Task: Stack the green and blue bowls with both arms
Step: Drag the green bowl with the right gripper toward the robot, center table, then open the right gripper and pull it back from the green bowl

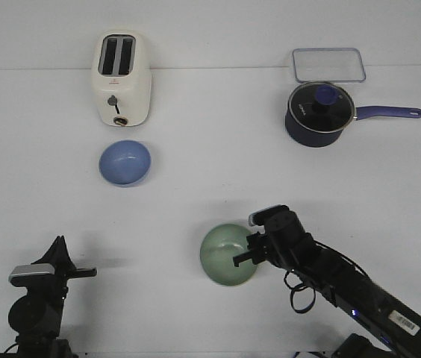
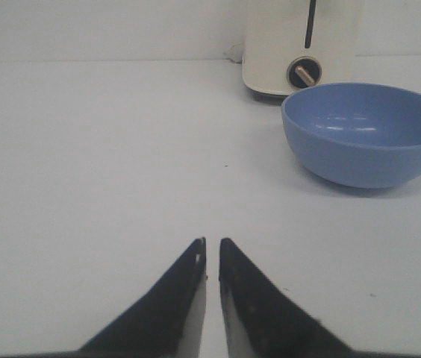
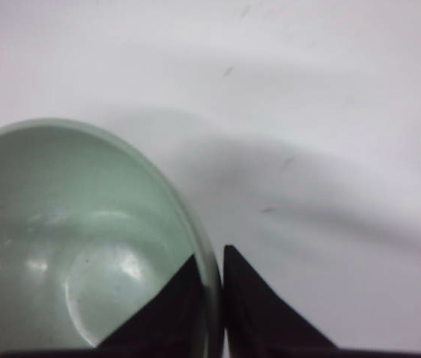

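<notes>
Two small round matte bowls, both upright with mouths facing up; being round, no long axis to speak of. Pale sage green bowl point(image 1: 228, 254) near the front middle of the table, tipped slightly on its side nearest the right arm. Periwinkle blue bowl point(image 1: 125, 162) further back and to the left, just in front of the cream two-slot toaster point(image 1: 122, 78), close to it but apart.

Plain white tabletop point(image 1: 210, 186) meeting a white wall behind. At the back right, dark navy saucepan with glass lid and long blue handle point(image 1: 319, 113), handle pointing right, just in front of a clear rectangular plastic container point(image 1: 328, 65).

Right gripper point(image 3: 212, 298) narrowed onto the green bowl's rim point(image 3: 195, 224): one black finger inside the bowl, the other outside, wall pinched between. Left gripper point(image 2: 211, 257) low over bare table at the front left, fingers almost together with only a thin slit between the tips, holding nothing; blue bowl well ahead of it.
</notes>
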Motion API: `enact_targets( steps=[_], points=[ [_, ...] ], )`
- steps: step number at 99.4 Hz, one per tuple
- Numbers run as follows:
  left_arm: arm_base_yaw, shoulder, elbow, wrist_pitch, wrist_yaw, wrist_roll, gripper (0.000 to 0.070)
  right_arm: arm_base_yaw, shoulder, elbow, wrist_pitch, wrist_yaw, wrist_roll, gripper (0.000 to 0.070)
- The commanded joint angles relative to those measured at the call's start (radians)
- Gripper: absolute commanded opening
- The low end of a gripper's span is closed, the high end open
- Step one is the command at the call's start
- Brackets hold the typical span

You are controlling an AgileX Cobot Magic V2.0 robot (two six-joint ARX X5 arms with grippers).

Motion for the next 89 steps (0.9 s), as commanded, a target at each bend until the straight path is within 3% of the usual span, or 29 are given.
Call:
enact_targets(
  steps=[1, 41, 46, 55, 58, 89],
  points=[
    [0.001, -0.002, -0.02, 0.013, 0.003, 0.006, 0.0015, 0.024, 0.03, 0.008, 0.025, 0.023, 0.031, 0.0],
    [0.001, -0.002, -0.02, 0.013, 0.003, 0.006, 0.0015, 0.043, 0.16, 0.008, 0.055, 0.04, 0.029, 0.0003],
    [0.001, -0.002, -0.02, 0.013, 0.003, 0.006, 0.0015, 0.043, 0.163, 0.008, 0.058, 0.04, 0.031, 0.0074],
    [0.001, -0.002, -0.02, 0.013, 0.003, 0.006, 0.0015, 0.042, 0.161, 0.008, 0.057, 0.041, 0.034, 0.0379],
    [0.001, -0.002, -0.02, 0.013, 0.003, 0.006, 0.0015, 0.042, 0.157, 0.009, 0.057, 0.041, 0.034, 0.0437],
    [0.001, -0.002, -0.02, 0.013, 0.003, 0.006, 0.0015, 0.053, -0.132, 0.008, 0.061, 0.098, -0.046, 0.044]
  ],
)
